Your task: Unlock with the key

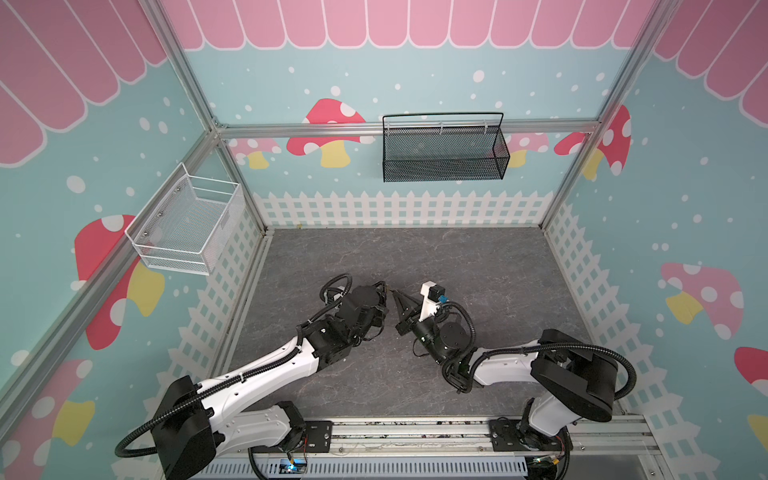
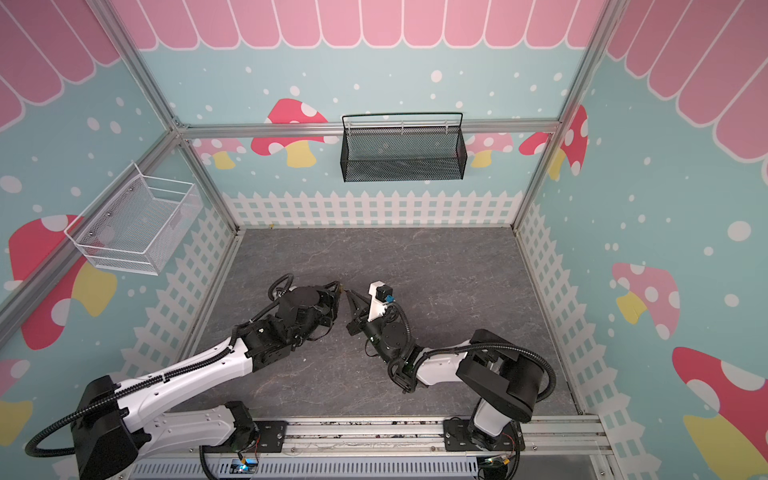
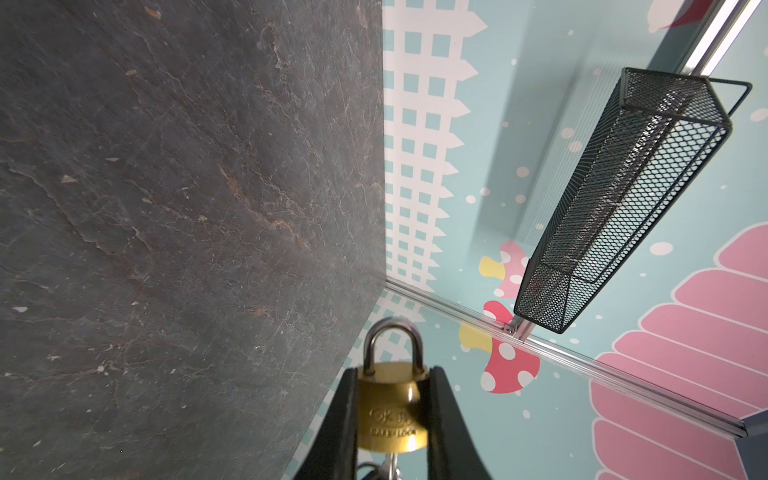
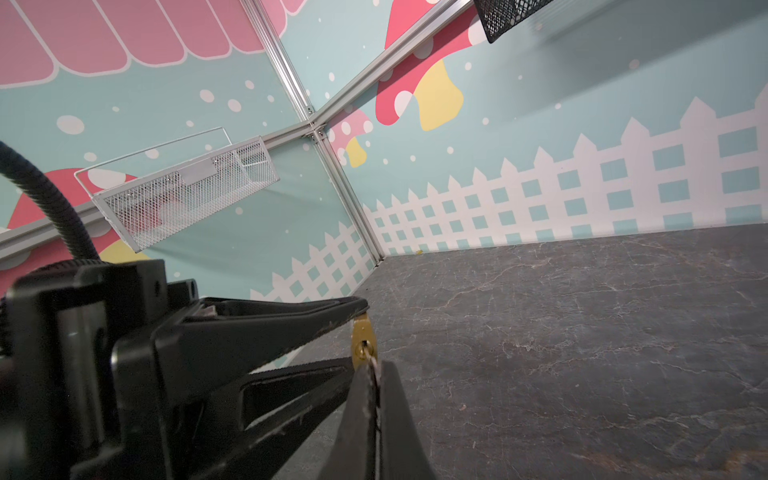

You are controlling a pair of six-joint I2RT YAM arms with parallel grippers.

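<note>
2 grippers are cooperating: left gripper [image 3: 392, 372] is clamping the brass padlock [image 3: 390, 411], and right gripper [image 4: 376, 370], closed tight, is pinching the key [image 4: 372, 361] at the keyhole [image 4: 365, 348]. Seating and twisting it are probably coming next.

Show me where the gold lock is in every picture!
Top view: gold lock, a speck just below the middle.
Top view: same speck, below and left of the middle.
Left wrist: big and close, pinched in the left claw.
Right wrist: small, seen end-on, key at its keyhole.
Shared landmark: black mesh basket.
</note>
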